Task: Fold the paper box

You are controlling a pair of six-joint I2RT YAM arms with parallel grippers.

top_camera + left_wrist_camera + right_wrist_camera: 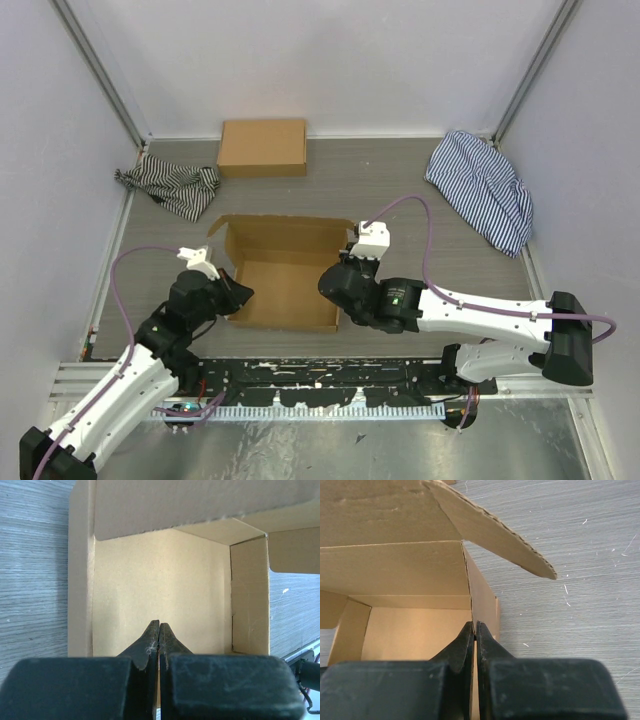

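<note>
Paper box (288, 290) sits mid-desk (390, 190) between the arms, half formed: walls up, lid flap (490, 530) open and slanting outward.

Right pincer (474, 628): closed narrow, pinching the top edge of the box's right wall.

Left pincer (159, 626): closed narrow at the left wall. No cardboard is caught between its fingers, so it is likely pinching nothing.

Risks:
- Uneven pull from the right arm could skew the box or crease or tear a wall.
- A grip on so thin an edge may slip, letting that wall spring back flat.
</note>
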